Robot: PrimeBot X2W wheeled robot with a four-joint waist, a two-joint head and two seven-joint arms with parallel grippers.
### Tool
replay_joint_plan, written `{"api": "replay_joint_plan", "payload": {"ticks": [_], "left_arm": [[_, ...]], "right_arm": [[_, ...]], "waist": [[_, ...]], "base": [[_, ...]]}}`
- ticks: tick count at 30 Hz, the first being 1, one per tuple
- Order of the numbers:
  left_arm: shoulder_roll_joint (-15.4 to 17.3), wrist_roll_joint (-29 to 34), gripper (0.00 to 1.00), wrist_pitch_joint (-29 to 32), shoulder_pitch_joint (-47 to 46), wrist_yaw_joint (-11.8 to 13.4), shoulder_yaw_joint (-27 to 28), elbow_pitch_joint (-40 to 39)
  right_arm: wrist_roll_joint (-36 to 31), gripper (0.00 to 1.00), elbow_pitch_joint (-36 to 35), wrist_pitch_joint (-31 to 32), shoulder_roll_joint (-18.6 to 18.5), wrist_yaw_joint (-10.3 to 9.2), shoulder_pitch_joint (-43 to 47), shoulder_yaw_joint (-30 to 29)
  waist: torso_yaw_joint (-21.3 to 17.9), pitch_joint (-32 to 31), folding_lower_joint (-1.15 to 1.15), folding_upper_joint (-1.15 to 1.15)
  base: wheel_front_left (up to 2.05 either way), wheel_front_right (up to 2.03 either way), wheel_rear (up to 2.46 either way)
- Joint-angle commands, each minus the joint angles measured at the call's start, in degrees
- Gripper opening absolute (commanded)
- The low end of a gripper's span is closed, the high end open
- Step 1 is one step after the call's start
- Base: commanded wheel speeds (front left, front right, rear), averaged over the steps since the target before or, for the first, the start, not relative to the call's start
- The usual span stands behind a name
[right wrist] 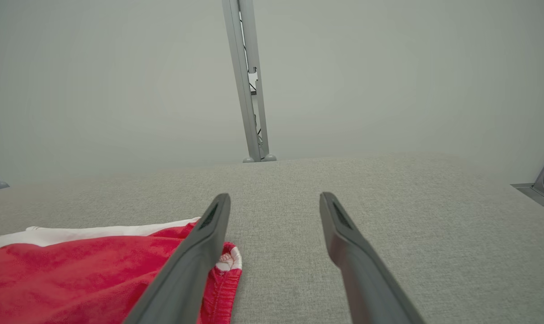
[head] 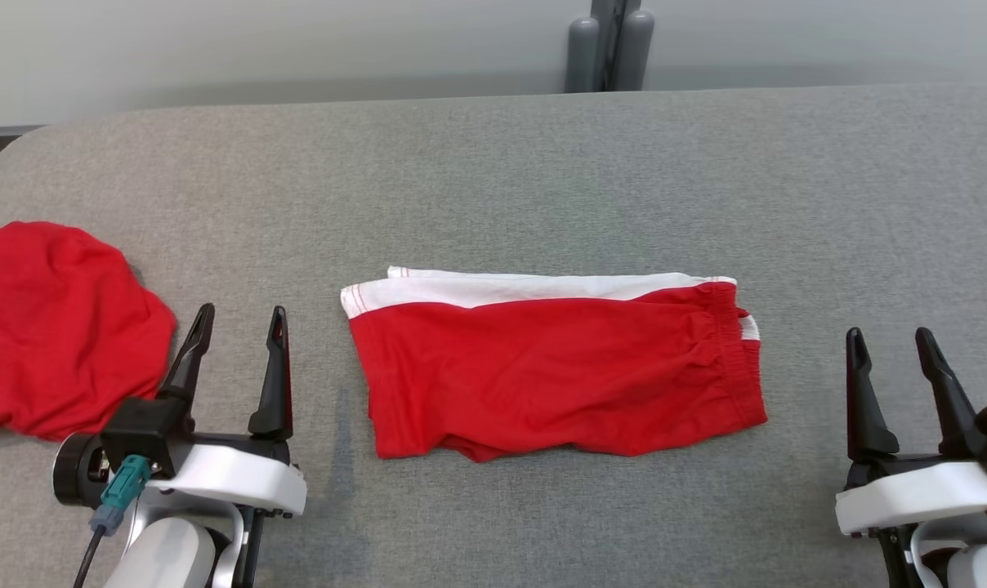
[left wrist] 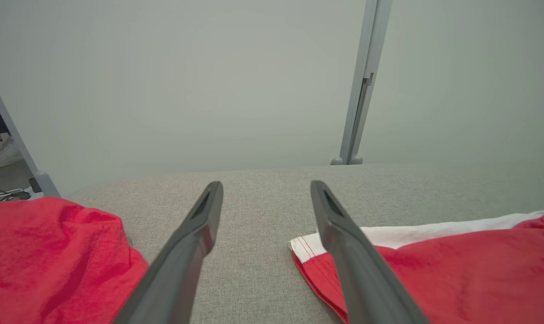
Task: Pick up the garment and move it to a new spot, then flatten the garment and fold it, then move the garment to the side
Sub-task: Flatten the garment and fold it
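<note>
The red shorts [head: 555, 367] lie in the middle of the grey fabric-covered surface [head: 493, 163], apparently already doubled over once: leg hems to the robot's left, gathered waistband [head: 734, 359] to its right, a white panel [head: 502, 287] showing along the far edge. The left gripper [head: 242, 312] and the right gripper [head: 889, 335] hover off either end of them, near but not touching, both with fingers spread apart and holding nothing. Judging by that lay, what is left is either one more fold or the move to the side. The near edge looks a little rumpled, so a light smoothing first would likely help. For a clean carry, each gripper should probably take its end low and pinch through every layer at once, so the fold does not peel open; lifting both ends level and together would keep the cloth from sagging in the middle. A crumpled red garment [head: 52, 343] sits at the robot's left, just beside the left gripper — the shorts are better set down apart from it, and the left fingers should avoid snagging it on the approach.
</note>
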Motion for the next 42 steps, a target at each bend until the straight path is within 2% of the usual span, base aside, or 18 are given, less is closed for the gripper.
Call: {"api": "replay_joint_plan", "payload": {"ticks": [1, 12, 17, 26, 31, 33, 34, 35, 42], "left_arm": [[-0.03, 0.23, 1.0, -0.21, -0.87, -0.35, -0.03, 0.1], [-2.34, 1.59, 1.0, -0.16, -4.16, -1.89, -1.26, 1.16], [-3.43, 2.22, 1.0, -0.16, -5.01, -2.69, -1.32, 1.6], [-4.47, 3.4, 1.0, -0.16, -5.35, -3.49, -0.13, 1.9], [-4.88, 3.86, 1.0, -0.16, -5.7, -3.87, 0.21, 2.06], [-5.04, 4.11, 1.0, -0.16, -5.85, -3.97, 0.4, 2.13], [-5.1, 4.24, 1.0, -0.16, -5.85, -4.04, 0.5, 2.16], [-5.16, 4.4, 1.0, -0.16, -5.85, -4.12, 0.61, 2.22], [-5.42, 5.01, 1.0, -0.16, -5.49, -4.35, 1.28, 2.33]], "right_arm": [[0.3, 1.0, 0.56, 0.4, -0.35, 0.01, -0.92, 0.08], [1.91, 1.0, 19.13, 0.88, -2.69, 0.01, -13.7, 8.38], [1.66, 1.0, 25.66, -0.19, -3.52, 0.01, -16.66, 9.27], [5.11, 1.0, 33.05, 1.64, -3.19, 0.01, -16.57, 10.24], [8.54, 1.0, 33.57, 1.99, -2.91, 0.02, -16.89, 12.41], [10.31, 0.45, 33.38, 1.89, -3.18, 0.02, -17.17, 13.15], [11.35, 0.13, 33.16, 1.86, -3.44, 0.02, -17.27, 13.42], [12.28, 0.0, 32.87, 1.69, -3.84, 0.0, -17.28, 13.62], [17.31, 0.0, 30.17, 0.51, -9.23, -0.13, -16.01, 14.51]], "waist": [[0.43, 0.28, 0.0, 0.0], [4.26, 2.7, 0.0, 0.0], [5.54, 3.88, 0.0, 0.0], [5.98, 5.54, 0.0, 0.0], [5.82, 6.14, 0.0, 0.0], [5.56, 6.3, 0.0, 0.0], [5.41, 6.35, 0.0, 0.0], [5.25, 6.37, 0.0, 0.0], [3.99, 6.01, 0.0, 0.0]], "base": [[0.0, 0.0, 0.0], [0.0, 0.0, 0.0], [0.0, 0.0, 0.0], [0.0, 0.0, 0.0], [0.0, 0.0, 0.0], [0.0, 0.0, 0.0], [0.0, 0.0, 0.0], [0.0, 0.0, 0.0], [0.0, 0.0, 0.0]]}}
